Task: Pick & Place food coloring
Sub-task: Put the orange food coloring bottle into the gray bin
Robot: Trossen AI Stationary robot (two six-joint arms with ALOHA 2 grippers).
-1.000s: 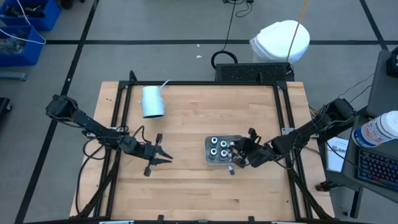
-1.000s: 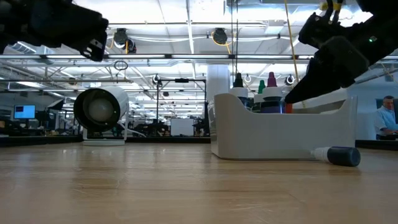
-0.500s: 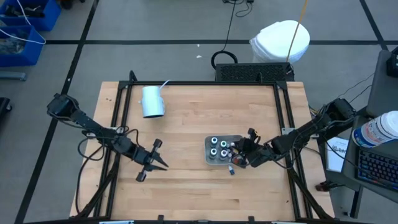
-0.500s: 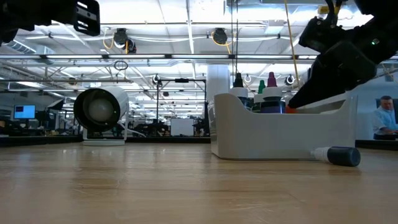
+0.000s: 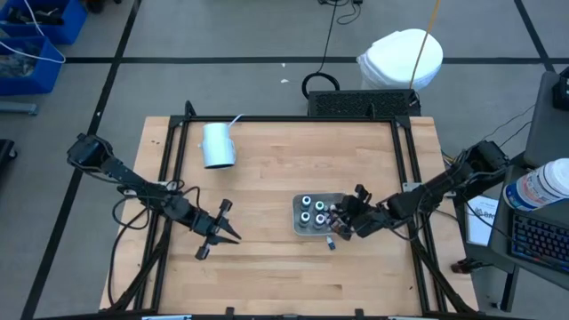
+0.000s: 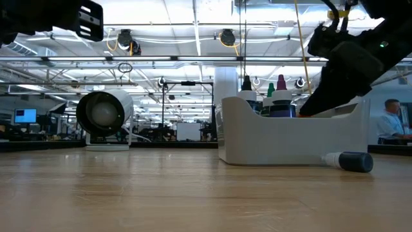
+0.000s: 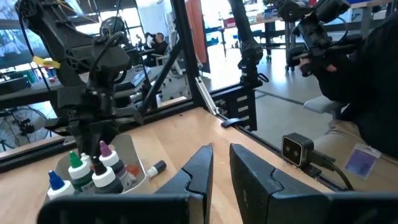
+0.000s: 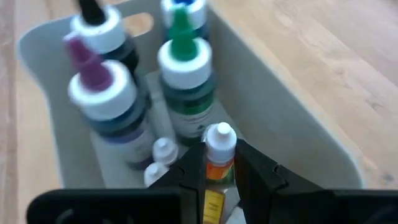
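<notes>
The grey tray (image 5: 300, 229) stands right of the table's middle. Several dark food coloring jars (image 8: 112, 106) with pale collars and coloured tips stand upright in it, and small white-capped bottles (image 8: 163, 150) lie on its floor. My right gripper (image 8: 219, 167) reaches over the tray's right wall (image 8: 280, 106) and is shut on a small orange-labelled bottle (image 8: 219, 149). One dark bottle (image 5: 330, 243) lies on its side on the table beside the tray. My left gripper (image 7: 221, 171) hovers left of the tray, its fingers close together with nothing between them. My right gripper pinches the small bottle by its orange-labelled body (image 8: 217, 171) between its two fingers. The fingers slant down from the table's right side and run along the bottle. Its white cap (image 8: 220, 138) sticks out past the fingertips, inside the tray; I cannot tell whether the bottle touches the floor.
A pale blue cup (image 5: 218, 145) lies on its side near the table's far left; the low view looks into its open mouth (image 6: 103, 113). A black frame (image 5: 169, 178) borders the table. Bare wood lies between my left gripper and the tray.
My left gripper has gone a little toward the table's near left and rolled about its own axis, then held still. My right gripper has stayed over the tray with the small bottle.
</notes>
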